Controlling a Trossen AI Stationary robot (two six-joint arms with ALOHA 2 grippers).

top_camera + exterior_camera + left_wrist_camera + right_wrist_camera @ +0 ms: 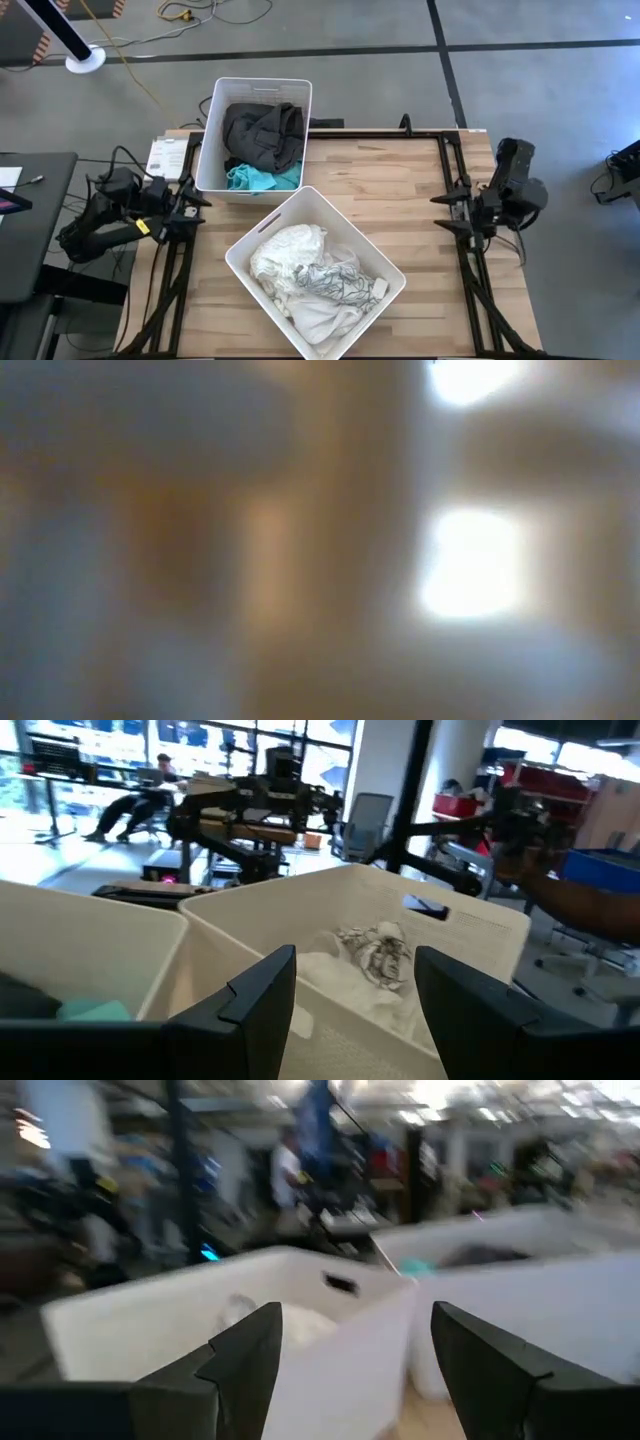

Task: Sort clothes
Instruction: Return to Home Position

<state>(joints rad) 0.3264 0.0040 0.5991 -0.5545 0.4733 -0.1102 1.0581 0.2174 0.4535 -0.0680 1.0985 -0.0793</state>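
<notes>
Sorting looks complete, judging by where the clothes lie: none is loose on the desk (400,180), and every piece sits in one of two white bins. The dark grey garments (262,130) fill the bin (210,135) at the desk's 12 o'clock edge, with a teal piece (255,178) beside them at that bin's 6 o'clock end. The white garments (290,255) lie heaped in the second bin (355,235), which stands askew toward 6 o'clock, and a grey-white patterned piece (335,280) is draped over them.

Both arms are held high at the desk's sides. The left end effector (355,960) sits at the 9 o'clock edge, facing the bins, its fingers partly open with nothing between them. The right end effector (357,1315) sits at the 3 o'clock edge, likewise partly open and empty, looking across at the bin walls.

I judge the step in hand to be the return to rest, and it seems nearly done. What remains calls only for each arm to settle into its parked pose, staying clear of the bin rims, with no further grasp needed unless a garment lies somewhere these views do not reach.
</notes>
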